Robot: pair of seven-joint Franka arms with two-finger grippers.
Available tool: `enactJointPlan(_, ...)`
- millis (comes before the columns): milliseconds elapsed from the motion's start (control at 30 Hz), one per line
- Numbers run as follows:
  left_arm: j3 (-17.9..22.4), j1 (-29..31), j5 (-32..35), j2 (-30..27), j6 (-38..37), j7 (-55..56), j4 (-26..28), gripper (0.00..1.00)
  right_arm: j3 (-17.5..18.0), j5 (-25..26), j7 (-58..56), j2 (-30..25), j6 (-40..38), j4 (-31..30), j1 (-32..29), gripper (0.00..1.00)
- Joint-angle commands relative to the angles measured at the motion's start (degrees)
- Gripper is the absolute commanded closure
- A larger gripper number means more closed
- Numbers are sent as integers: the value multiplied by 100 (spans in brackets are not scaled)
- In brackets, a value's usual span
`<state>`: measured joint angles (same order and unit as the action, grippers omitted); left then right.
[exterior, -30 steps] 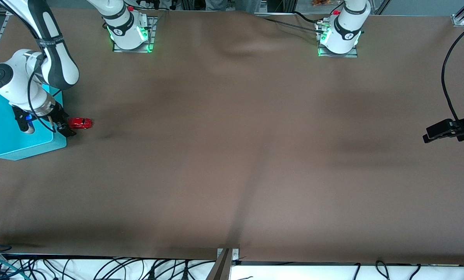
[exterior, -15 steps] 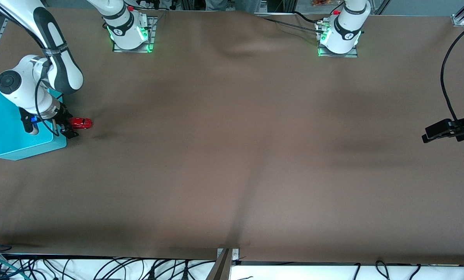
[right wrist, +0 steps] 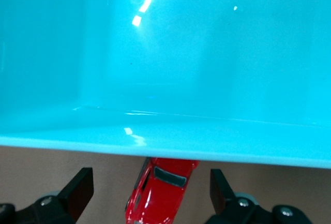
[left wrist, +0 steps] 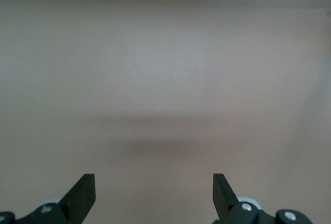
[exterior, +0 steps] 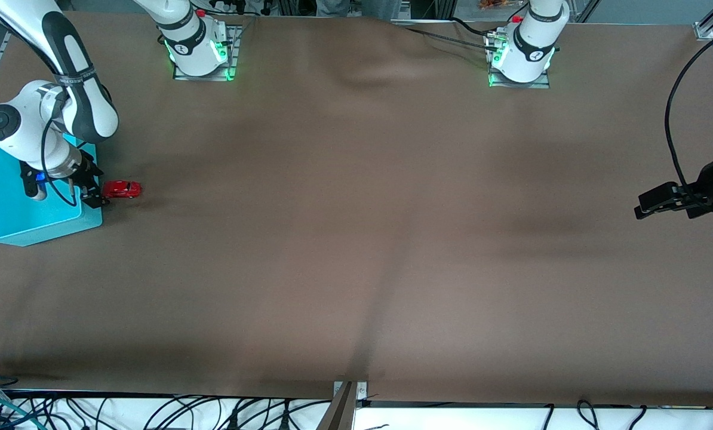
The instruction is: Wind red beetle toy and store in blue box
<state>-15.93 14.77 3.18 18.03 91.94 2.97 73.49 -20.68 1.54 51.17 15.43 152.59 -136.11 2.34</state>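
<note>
The red beetle toy (exterior: 122,189) stands on the brown table right beside the blue box (exterior: 10,221), at the right arm's end of the table. My right gripper (exterior: 92,196) hangs over the box's wall next to the toy and is open. In the right wrist view the red beetle toy (right wrist: 160,190) lies between the two spread fingers without touching either, partly hidden under the blue box's rim (right wrist: 207,151). My right gripper (right wrist: 150,190) holds nothing. My left gripper (exterior: 655,202) is open over bare table at the left arm's end, and the left wrist view shows only cloth between its fingers (left wrist: 84,194).
The brown cloth (exterior: 356,239) covers the whole table, with wrinkles near the arms' bases (exterior: 201,60). A black cable (exterior: 676,119) loops above the left gripper. More cables lie below the table's front edge (exterior: 153,412).
My right wrist has shifted slightly back toward the box while the toy stayed put. My left gripper has moved a little toward the table's middle. Both stayed open.
</note>
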Motion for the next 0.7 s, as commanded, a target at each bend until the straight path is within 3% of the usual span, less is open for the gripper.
enactJointPlan(0,28,-35,86,16,25,-86,-19,0,-76,118,243,-57,96,-170,-15,0)
enactJointPlan(667,28,-35,77,16,34,-77,-19,0,-94,136,859,13,95,-320,-6,0)
